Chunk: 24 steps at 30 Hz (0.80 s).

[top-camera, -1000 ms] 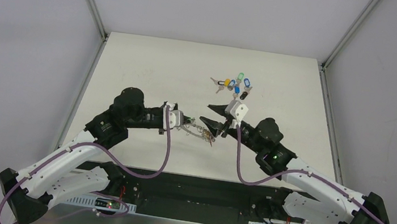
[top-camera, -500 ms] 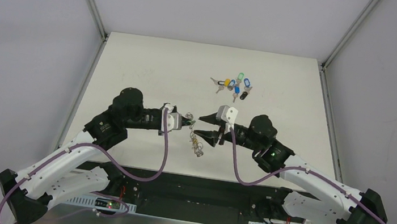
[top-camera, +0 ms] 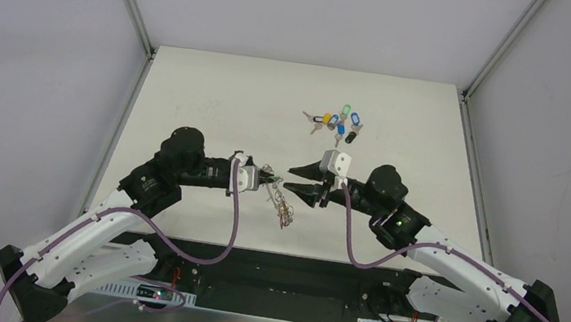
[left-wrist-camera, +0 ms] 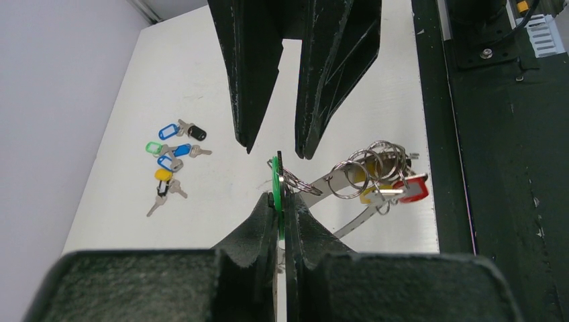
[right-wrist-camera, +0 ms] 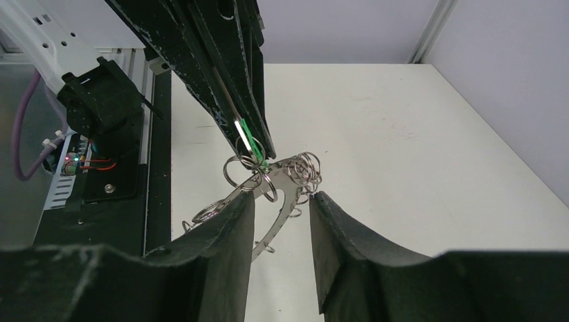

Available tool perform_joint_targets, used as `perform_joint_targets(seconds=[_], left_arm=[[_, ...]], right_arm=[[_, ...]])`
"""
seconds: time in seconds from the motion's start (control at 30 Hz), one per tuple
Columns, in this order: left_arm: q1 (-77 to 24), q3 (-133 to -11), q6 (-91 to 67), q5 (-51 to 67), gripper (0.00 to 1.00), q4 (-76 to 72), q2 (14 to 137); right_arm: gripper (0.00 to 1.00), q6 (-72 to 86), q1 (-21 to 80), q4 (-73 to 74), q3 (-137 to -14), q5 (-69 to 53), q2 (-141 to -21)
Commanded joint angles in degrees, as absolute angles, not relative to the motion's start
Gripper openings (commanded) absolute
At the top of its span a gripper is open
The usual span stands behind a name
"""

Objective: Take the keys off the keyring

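My left gripper (top-camera: 268,179) is clamped fully shut on a green tag (left-wrist-camera: 275,182), held edge-on between the fingertips. The keyring (top-camera: 282,203) is hooked to that tag by one of its wire loops. In the top view it hangs toward 5 o'clock from my left fingertips. I cannot tell whether its lower end touches the table (top-camera: 215,103).

In the left wrist view, the red-tagged key (left-wrist-camera: 411,188) and the yellow-orange-tagged key (left-wrist-camera: 366,195) are bunched among the loops at 3 o'clock of the clamp. Both are still on the ring.

My right gripper (top-camera: 290,178) faces the left one with its jaws moderately apart and holding nothing. Its fingertips are just short of the green tag's free end, without contact.

A cluster of loose keys (top-camera: 336,122) with blue, green, yellow and black tags lies at 1 o'clock of the right gripper, well apart. Any lettering on the tags is too small to read.
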<state>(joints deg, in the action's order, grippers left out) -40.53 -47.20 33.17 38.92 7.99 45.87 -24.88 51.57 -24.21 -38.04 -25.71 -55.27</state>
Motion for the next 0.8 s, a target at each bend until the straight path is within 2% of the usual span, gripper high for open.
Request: perform_joint_targets(seconds=[0.0, 0.67, 0.77], left_arm=[[-40.7, -47.5, 35.4, 42.4, 0.00, 5.7, 44.3], [-40.7, -47.1, 37.3, 47.0, 0.00, 5.7, 44.6], [-40.7, -47.1, 37.4, 46.6, 0.00, 5.7, 44.3]], right_arm=[[0.41, -23.4, 51.0, -27.2, -39.6, -29.3, -54.3], [0.42, -18.4, 50.8, -30.4, -42.9, -39.9, -59.8], [0.32, -17.8, 50.8, -30.1, -43.6, -41.8, -60.8]])
